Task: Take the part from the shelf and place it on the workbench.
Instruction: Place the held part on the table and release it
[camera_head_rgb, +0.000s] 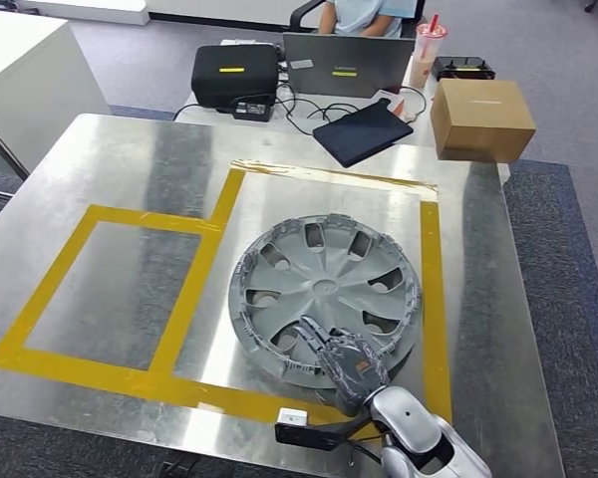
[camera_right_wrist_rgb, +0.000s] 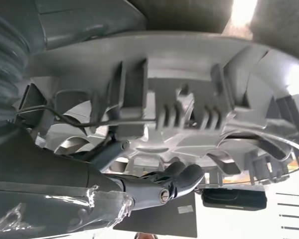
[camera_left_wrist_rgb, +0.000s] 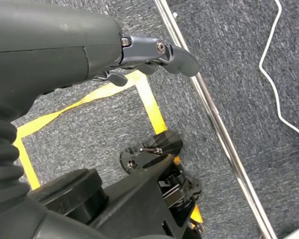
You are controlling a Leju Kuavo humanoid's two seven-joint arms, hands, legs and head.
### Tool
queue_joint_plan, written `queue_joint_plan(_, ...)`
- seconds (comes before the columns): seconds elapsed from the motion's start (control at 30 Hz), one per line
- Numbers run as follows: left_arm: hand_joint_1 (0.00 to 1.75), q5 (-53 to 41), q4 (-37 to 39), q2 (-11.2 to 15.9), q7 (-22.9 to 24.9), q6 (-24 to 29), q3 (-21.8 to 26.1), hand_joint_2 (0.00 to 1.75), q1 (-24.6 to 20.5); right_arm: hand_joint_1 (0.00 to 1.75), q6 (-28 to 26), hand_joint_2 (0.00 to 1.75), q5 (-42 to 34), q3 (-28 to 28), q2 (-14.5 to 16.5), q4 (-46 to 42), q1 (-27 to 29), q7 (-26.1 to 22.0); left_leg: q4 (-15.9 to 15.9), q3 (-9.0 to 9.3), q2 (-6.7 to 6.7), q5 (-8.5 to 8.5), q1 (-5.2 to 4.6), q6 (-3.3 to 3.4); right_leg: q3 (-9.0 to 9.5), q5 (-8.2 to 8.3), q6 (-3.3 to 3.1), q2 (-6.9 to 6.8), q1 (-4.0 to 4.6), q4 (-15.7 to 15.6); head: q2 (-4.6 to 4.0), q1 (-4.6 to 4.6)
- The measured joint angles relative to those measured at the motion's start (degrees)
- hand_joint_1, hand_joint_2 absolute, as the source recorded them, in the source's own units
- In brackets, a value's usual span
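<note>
While the hubcap lies flat on the metal tabletop, inside the right-hand box of the yellow tape outline, our right hand grasps its near rim, dark fingers laid over the top face and reaching toward the spokes. From the right wrist we see the hubcap's ribbed underside close up, with our thumb tucked beneath the rim, so the hand is clamped on the part rather than resting beside it. The left-hand box of the tape outline holds nothing but bare metal. Our left hand hangs low over grey carpet marked with yellow floor tape; its fingers are slightly curled and close together, holding nothing. Beyond the tabletop's far edge we see a laptop, a black case, a dark tablet, a cardboard box, a drink cup with a straw, and a seated person behind them.
</note>
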Motion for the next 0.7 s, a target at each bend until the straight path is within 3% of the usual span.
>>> queue_joint_plan(0.1,0.0,0.4,0.0,0.1,0.0,0.3,0.0,0.0,0.1,0.0,0.5,1.75,-0.5,-0.3,0.0,-1.5,0.3,0.4,-0.2,0.06,0.01,0.28,-0.15,0.56,0.1,0.23,0.5,0.02,-0.2,-0.2,0.0,-0.02)
queue_joint_plan(0.17,0.0,0.7,0.0,0.1,0.0,0.5,0.0,0.0,0.1,0.0,1.2,1.75,-1.0,-0.5,0.0,-2.9,0.5,0.7,-0.9,0.25,0.11,0.84,0.13,0.99,-0.37,-0.68,0.87,0.01,-0.17,0.7,0.01,0.04)
queue_joint_plan(0.23,0.0,0.9,0.0,0.1,0.0,0.6,0.0,0.0,0.1,0.0,2.0,1.75,-1.6,-0.7,0.0,-4.2,0.9,0.8,-1.4,0.25,0.2,1.22,0.42,1.25,-2.59,-4.13,1.16,-0.06,-0.19,5.7,0.01,0.17)
queue_joint_plan(0.3,0.0,1.0,0.0,0.1,0.0,0.7,0.0,0.0,0.2,0.0,2.2,1.75,-2.1,-0.7,-0.1,-5.3,1.5,0.9,-1.4,-0.04,0.2,1.36,0.47,1.28,-5.76,-7.82,1.44,-0.09,-0.29,13.3,0.01,0.2)
queue_joint_plan(0.33,0.0,1.1,0.0,0.1,0.0,0.8,0.0,0.0,0.3,0.0,2.3,1.75,-2.5,-0.6,-0.1,-5.9,1.9,0.9,-1.4,-0.18,0.2,1.45,0.48,1.21,-6.66,-8.38,1.55,-0.1,-0.33,15.6,0.02,0.19)
queue_joint_plan(0.37,0.0,1.1,0.0,0.1,0.0,0.8,0.1,0.0,0.3,0.0,2.3,1.75,-2.8,-0.6,-0.1,-6.5,2.1,0.9,-1.4,-0.3,0.18,1.55,0.5,1.11,-6.54,-7.75,1.62,-0.1,-0.38,15.6,0.02,0.19)
queue_joint_plan(0.4,0.0,1.1,0.0,0.1,0.0,0.8,0.1,0.0,0.3,0.0,2.3,1.75,-3.1,-0.6,-0.2,-7.2,2.3,0.9,-1.3,-0.38,0.15,1.64,0.56,0.97,-5.2,-6.07,1.68,-0.1,-0.46,13.3,0.02,0.2)
queue_joint_plan(0.47,0.0,1.3,0.0,0.0,-0.1,0.9,0.1,0.0,0.3,0.0,2.3,1.75,-3.7,-0.6,-0.2,-8.7,2.4,0.9,-1.2,-0.53,0.06,1.83,0.62,0.54,-0.51,-2.65,1.76,-0.01,-0.61,5.0,0.01,0.21)
queue_joint_plan(0.53,0.0,1.5,0.0,0.1,-0.1,1.0,0.1,0.0,0.3,0.0,2.1,1.75,-4.6,-0.6,-0.2,-10.5,2.6,1.0,-1.0,-0.78,-0.09,2.17,0.57,-0.17,2.21,-1.35,1.34,0.25,-0.55,0.1,0.0,0.16)
queue_joint_plan(0.63,0.0,1.9,0.0,0.1,-0.3,1.0,0.1,0.0,0.5,0.0,1.9,1.75,-7.0,-0.7,-0.3,-13.3,3.4,1.3,-1.0,-1.25,-0.24,2.72,0.62,-1.36,1.63,-0.84,-0.1,0.29,-0.42,-0.3,0.0,0.03)
queue_joint_plan(0.7,0.0,2.1,0.0,0.1,-0.4,1.0,0.1,0.0,0.6,0.0,1.9,1.75,-9.0,-0.9,-0.3,-15.3,3.9,1.3,1.1,-2.31,-0.13,0.45,0.73,-2.09,0.87,-0.09,-1.18,0.07,-0.6,-0.4,0.0,-0.29)
